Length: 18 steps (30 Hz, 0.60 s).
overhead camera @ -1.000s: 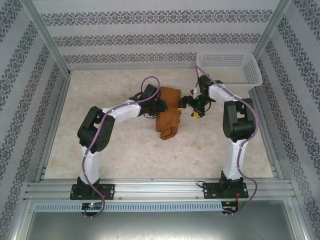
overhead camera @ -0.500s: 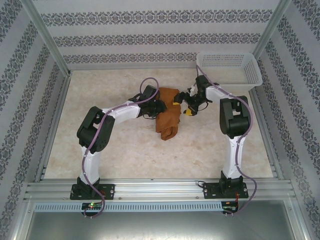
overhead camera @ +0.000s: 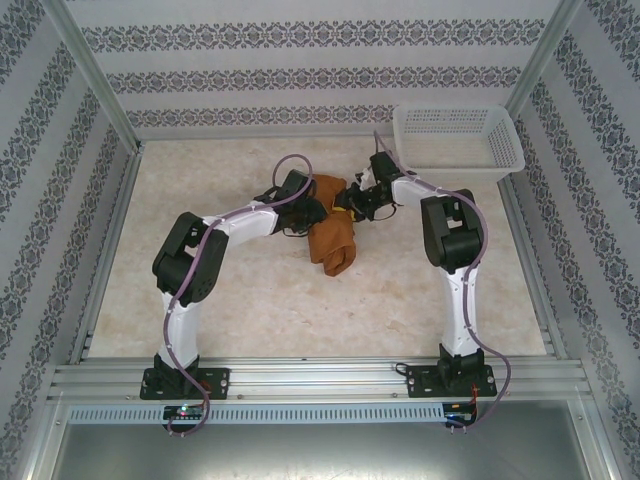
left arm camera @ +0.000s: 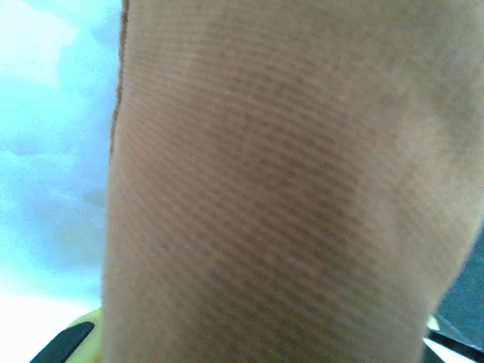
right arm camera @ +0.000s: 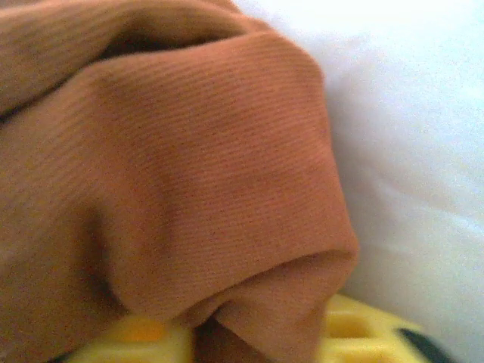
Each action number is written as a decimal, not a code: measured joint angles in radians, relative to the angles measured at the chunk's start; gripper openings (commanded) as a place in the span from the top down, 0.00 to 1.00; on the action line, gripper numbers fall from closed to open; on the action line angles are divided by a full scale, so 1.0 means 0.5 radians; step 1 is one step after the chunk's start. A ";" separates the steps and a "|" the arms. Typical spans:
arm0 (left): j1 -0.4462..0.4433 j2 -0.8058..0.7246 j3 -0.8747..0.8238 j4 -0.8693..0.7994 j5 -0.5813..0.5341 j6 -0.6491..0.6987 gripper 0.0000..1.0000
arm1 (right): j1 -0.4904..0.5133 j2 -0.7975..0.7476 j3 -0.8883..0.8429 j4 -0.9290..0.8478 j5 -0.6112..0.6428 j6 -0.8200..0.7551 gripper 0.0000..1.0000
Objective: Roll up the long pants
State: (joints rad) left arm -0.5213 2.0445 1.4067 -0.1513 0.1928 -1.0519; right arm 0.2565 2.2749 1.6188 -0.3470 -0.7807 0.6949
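Note:
The long pants (overhead camera: 335, 240) lie bunched into a thick rust-brown bundle in the middle of the table. My left gripper (overhead camera: 311, 212) presses into the bundle's left side. In the left wrist view the ribbed fabric (left arm camera: 272, 189) is close against the lens, with a yellow fingertip (left arm camera: 82, 334) far off at the lower left, and the jaws are closed on the fabric. My right gripper (overhead camera: 350, 206) is at the bundle's upper right edge. There a fold of fabric (right arm camera: 197, 174) hangs down between its yellow fingers (right arm camera: 128, 339), which stand apart. The waistband is hidden.
A white plastic basket (overhead camera: 460, 165) stands at the back right corner of the table. Patterned walls and metal frame rails enclose the pale tabletop (overhead camera: 230, 300) on three sides.
The right gripper has swung left from beside the pants onto their upper right edge. The left arm and the bundle have hardly moved.

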 measured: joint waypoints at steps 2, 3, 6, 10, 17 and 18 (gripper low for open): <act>0.005 -0.002 0.002 -0.011 -0.031 -0.001 1.00 | 0.015 0.000 0.015 0.031 0.027 0.022 1.00; 0.008 -0.002 0.003 -0.014 -0.039 -0.001 1.00 | 0.018 0.000 0.015 0.040 0.032 0.029 1.00; 0.008 0.000 0.030 -0.053 -0.047 0.002 0.69 | 0.020 0.000 0.015 0.050 0.038 0.034 1.00; 0.007 0.022 0.141 -0.237 -0.050 0.066 0.00 | 0.037 -0.004 0.014 0.070 0.014 0.035 1.00; 0.032 0.066 0.547 -0.794 -0.059 0.220 0.00 | 0.057 -0.116 0.014 0.061 0.002 0.069 1.00; 0.041 0.067 0.623 -0.866 -0.058 0.244 0.00 | 0.051 -0.140 0.014 0.064 -0.002 0.072 1.00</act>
State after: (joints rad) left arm -0.5007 2.0781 1.7180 -0.5842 0.1638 -0.9298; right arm 0.2821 2.2047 1.6260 -0.3149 -0.7818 0.7311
